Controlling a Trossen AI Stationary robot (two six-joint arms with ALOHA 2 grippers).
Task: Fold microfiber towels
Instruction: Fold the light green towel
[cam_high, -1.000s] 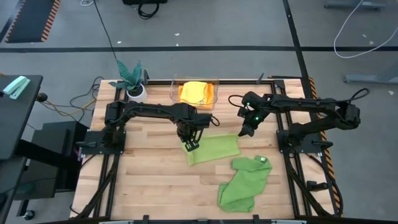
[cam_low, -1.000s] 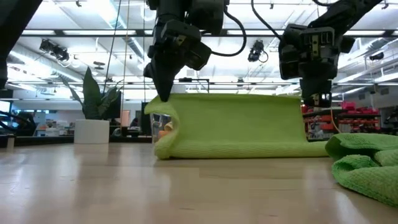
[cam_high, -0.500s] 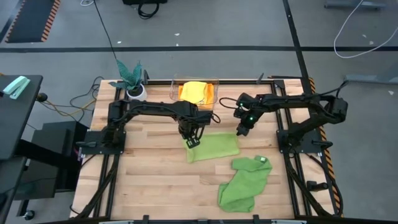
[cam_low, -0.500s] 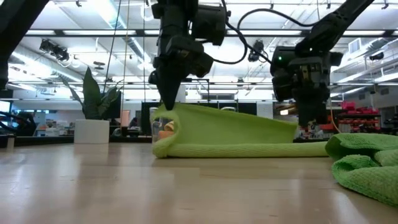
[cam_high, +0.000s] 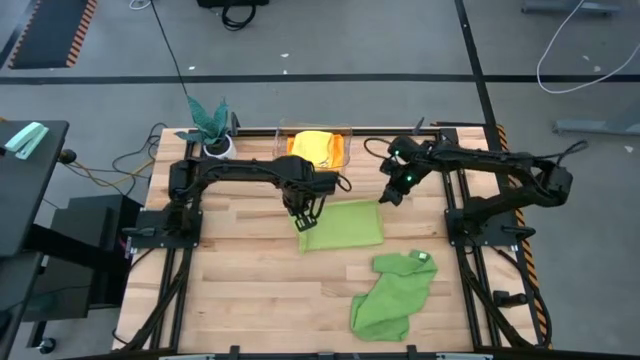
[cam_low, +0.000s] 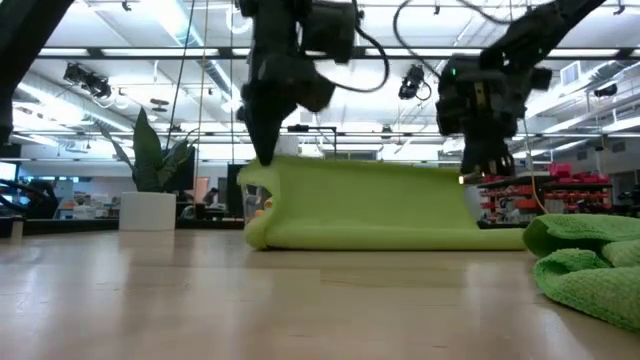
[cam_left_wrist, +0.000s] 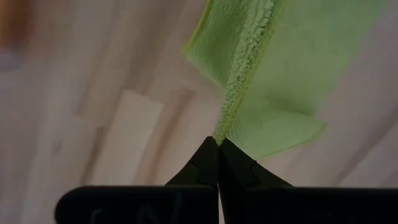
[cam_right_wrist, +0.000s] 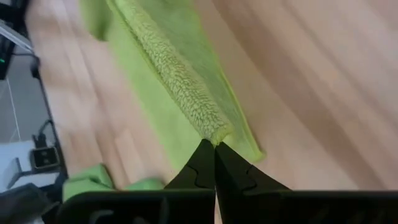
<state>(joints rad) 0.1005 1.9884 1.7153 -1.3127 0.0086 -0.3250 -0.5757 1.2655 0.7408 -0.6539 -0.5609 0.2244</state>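
From where I stand, both arms have the lime towel (cam_high: 342, 223) between them in the middle of the table (cam_high: 240, 290). The left gripper (cam_high: 303, 220) is clenched on the towel's left corner, its fingers (cam_left_wrist: 205, 163) pressed together with the plush edge rising straight out of the tips. The right gripper (cam_high: 385, 198) is pinched on the opposite corner, fingers (cam_right_wrist: 202, 163) closed the same way on a thick fold of the cloth. In the level view, the towel (cam_low: 365, 205) hangs between the two sets of jaws as an upright sheet, its top edge stretched from one pinch to the other and its lower part lying doubled on the wood beneath them.

Beyond the left jaws, toward the table's far edge, a clear bin (cam_high: 314, 147) holds the orange towel (cam_high: 300, 148) and yellow towel (cam_high: 318, 143). A plant (cam_high: 211, 125) in a white pot stands at the far left corner. On the near side of the right jaws, well apart from them, the green towel (cam_high: 392, 293) lies crumpled, its white tag (cam_high: 422, 257) showing at the end nearest the held cloth.
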